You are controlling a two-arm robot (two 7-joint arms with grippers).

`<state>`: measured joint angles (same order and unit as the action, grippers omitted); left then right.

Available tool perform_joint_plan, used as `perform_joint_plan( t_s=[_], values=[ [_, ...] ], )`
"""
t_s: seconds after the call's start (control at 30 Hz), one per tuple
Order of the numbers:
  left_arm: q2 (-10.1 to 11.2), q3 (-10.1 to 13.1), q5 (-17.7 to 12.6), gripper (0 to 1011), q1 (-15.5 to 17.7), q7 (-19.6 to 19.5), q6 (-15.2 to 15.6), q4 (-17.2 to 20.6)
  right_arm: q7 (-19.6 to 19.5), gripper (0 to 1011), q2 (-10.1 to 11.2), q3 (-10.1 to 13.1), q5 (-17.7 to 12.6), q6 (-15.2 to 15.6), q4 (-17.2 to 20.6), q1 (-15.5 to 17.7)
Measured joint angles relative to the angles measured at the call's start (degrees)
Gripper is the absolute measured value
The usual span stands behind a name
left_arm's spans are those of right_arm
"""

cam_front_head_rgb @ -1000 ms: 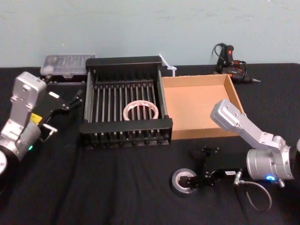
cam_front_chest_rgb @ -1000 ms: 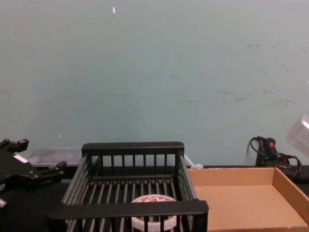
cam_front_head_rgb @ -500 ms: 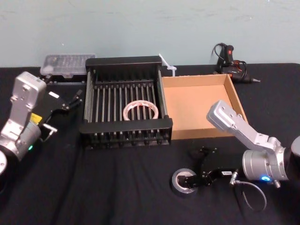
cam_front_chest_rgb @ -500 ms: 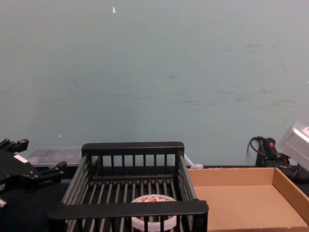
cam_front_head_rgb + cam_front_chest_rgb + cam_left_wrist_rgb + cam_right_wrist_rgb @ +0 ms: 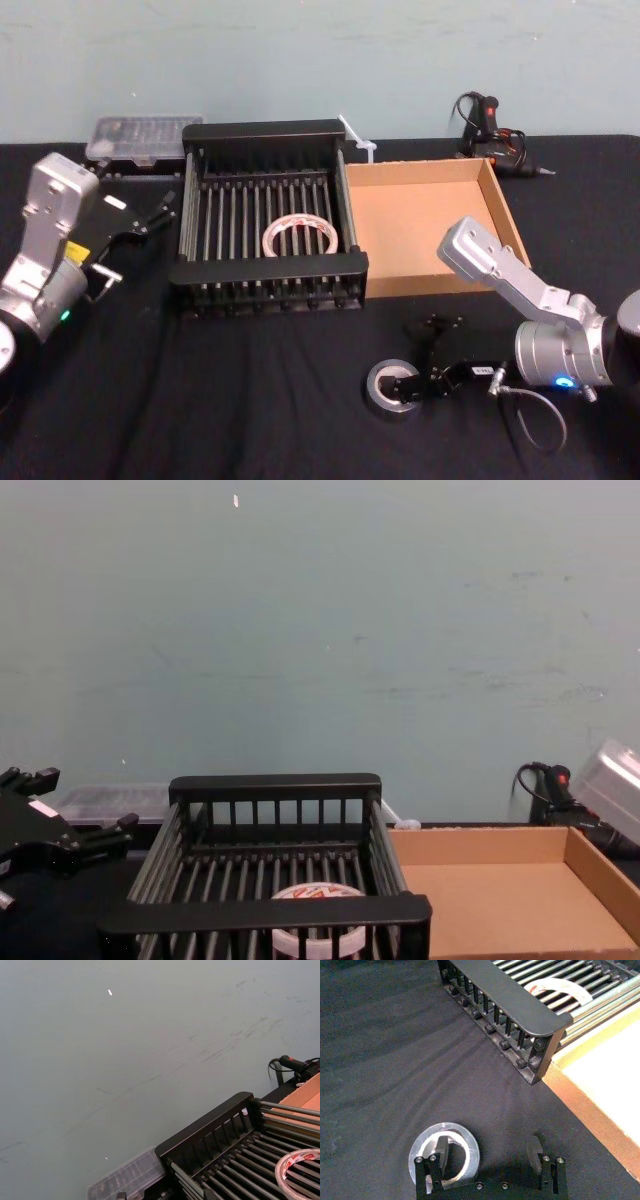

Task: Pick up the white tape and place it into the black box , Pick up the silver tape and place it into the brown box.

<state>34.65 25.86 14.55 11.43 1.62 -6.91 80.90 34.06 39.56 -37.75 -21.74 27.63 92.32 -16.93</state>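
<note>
- Black cloth covers the table [image 5: 250, 400]; on the far left the left gripper [image 5: 150, 215] hangs just beside the black box, up off the cloth; its fingers are apart and hold nothing
- behind it, by the wall, lies a clear plastic case [image 5: 145, 135]
- next comes the black box [image 5: 270, 131]; it has bars for sides and floor; the white tape [image 5: 299, 238] lies flat on the bars inside it, near the front wall; the chest view shows red marks on the roll's top face
- a small white plastic piece [image 5: 357, 137] sticks out behind the back right corner of the black box
- the brown box [image 5: 500, 205] sits touching the right side of the black box
- in front of the brown box, on the cloth, lies the silver tape [image 5: 382, 388], flat and well apart from both boxes
- the right gripper [image 5: 488, 1152] is down at the silver tape; its jaws are wide open; one finger [image 5: 441, 1149] is inside the roll's hole and the other finger [image 5: 534, 1150] is out on the cloth beside the roll; it does not squeeze the roll
- far back on the right, by the wall, lies a black tool with a cord [image 5: 490, 125]
</note>
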Motion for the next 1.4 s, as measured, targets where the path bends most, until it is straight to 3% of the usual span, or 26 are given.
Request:
perform_joint_plan(
  t_s=[0.27,0.43,0.97,1.17,1.4],
  values=[
    [0.0,0.0,0.0,1001,0.0,0.0,0.0,0.0,0.1,1002,0.0,0.0,0.0,0.0,0.0,0.0],
    [0.0,0.0,0.0,1001,0.0,0.0,0.0,0.0,0.1,924,0.1,0.0,0.0,0.0,0.0,0.0],
    [0.0,0.0,0.0,1001,0.0,0.0,0.0,0.0,0.2,446,0.1,0.0,-0.1,-0.1,0.1,0.0],
    [0.0,0.0,0.0,1001,0.0,0.0,0.0,0.0,0.2,216,0.1,0.0,-0.1,-0.1,0.1,0.0],
    [0.0,0.0,0.0,1001,0.0,0.0,0.0,0.0,0.2,175,0.1,0.0,-0.1,-0.1,0.1,0.0]
  ],
)
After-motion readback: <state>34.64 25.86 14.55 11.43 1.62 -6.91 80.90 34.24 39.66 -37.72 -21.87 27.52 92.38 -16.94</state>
